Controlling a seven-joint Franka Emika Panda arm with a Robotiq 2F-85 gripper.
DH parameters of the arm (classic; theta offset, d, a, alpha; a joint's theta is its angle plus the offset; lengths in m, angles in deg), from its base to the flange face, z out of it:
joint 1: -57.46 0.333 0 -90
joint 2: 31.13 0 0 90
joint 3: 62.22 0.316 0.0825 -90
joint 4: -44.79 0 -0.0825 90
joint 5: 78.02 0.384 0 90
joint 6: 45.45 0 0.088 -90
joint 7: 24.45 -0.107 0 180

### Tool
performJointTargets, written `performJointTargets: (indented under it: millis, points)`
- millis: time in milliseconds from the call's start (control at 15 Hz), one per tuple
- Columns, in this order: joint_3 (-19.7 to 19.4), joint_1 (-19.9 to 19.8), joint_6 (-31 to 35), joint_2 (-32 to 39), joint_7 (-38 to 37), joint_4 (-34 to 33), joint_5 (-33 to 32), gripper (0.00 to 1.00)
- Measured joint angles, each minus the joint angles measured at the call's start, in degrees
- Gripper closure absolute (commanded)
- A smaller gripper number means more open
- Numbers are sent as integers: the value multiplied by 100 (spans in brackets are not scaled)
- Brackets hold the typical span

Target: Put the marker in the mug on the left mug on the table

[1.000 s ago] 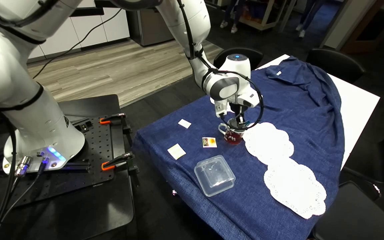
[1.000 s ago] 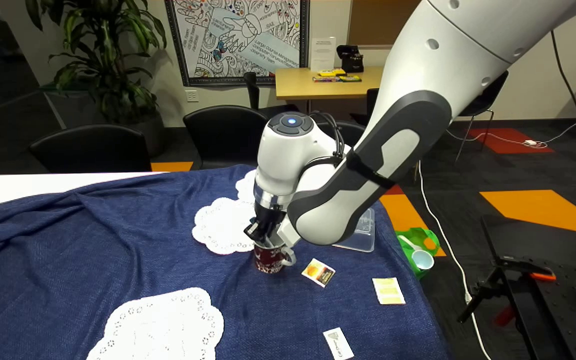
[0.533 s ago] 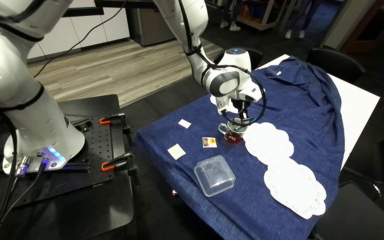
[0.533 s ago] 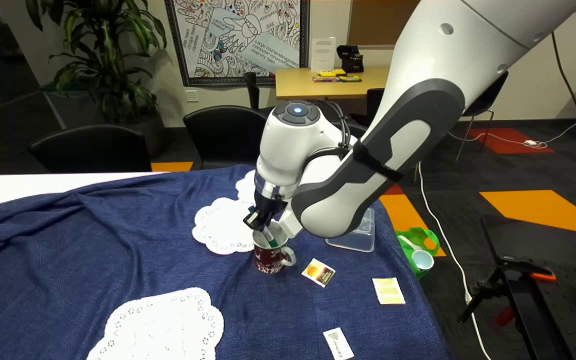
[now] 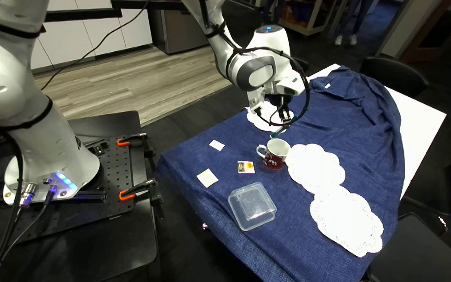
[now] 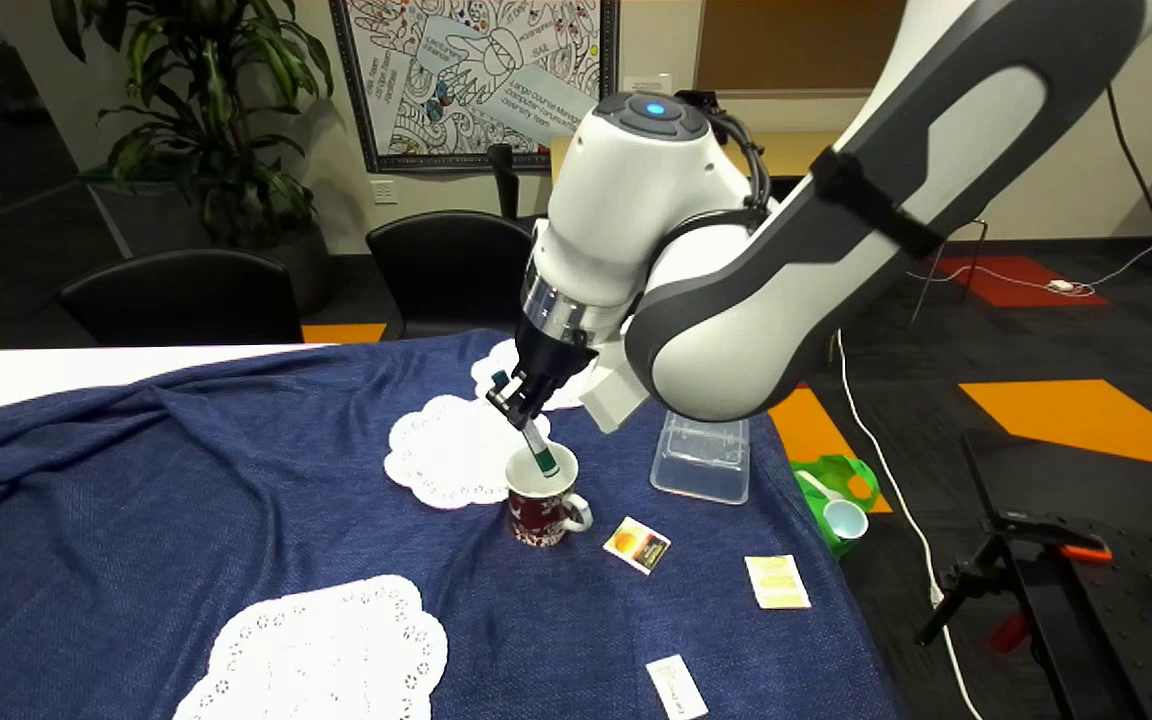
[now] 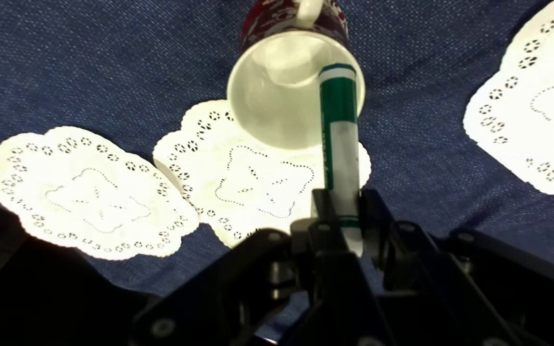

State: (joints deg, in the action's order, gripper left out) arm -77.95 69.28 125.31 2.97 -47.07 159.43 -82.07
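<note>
Blue cloth [image 6: 266, 500] covers most of the table [image 5: 421, 121]. Over it, the tool [image 7: 346, 204] pinches the slanted marker [image 7: 342, 144], green end down. The mug [image 5: 275, 156] is below that end, so the marker likely needs to go down.

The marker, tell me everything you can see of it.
The marker is slim, apparently plastic, with a white and green barrel and a dark green lower end crossed by a white band. Small print on its side is too blurred to read. The end effector grips it toward its upper end, hiding part of it. It hangs tilted, its lower end above the mug and apart from it.
</note>
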Motion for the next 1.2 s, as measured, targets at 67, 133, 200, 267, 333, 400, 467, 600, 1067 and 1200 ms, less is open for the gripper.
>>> performJointTargets:
  millis: [67, 133, 200, 267, 333, 400, 467, 600, 1067, 1200]
  points:
    - [31, 48, -1, -176, 44, 132, -10, 95]
    - [64, 109, -17, -345, 109, 262, -13, 95]
    - [108, 165, -35, -490, 135, 373, -26, 95]
    - [161, 221, -81, -616, 187, 466, -38, 95]
    - [235, 262, -144, -718, 239, 540, -49, 95]
    - [326, 285, -222, -794, 317, 590, -65, 95]
    - [427, 303, -318, -842, 372, 618, -90, 95]
    - [624, 321, -512, -872, 486, 634, -204, 95]
    - [992, 361, -1310, -563, 699, 501, -466, 95]
    - [1017, 362, -1461, -316, 767, 354, -501, 95]
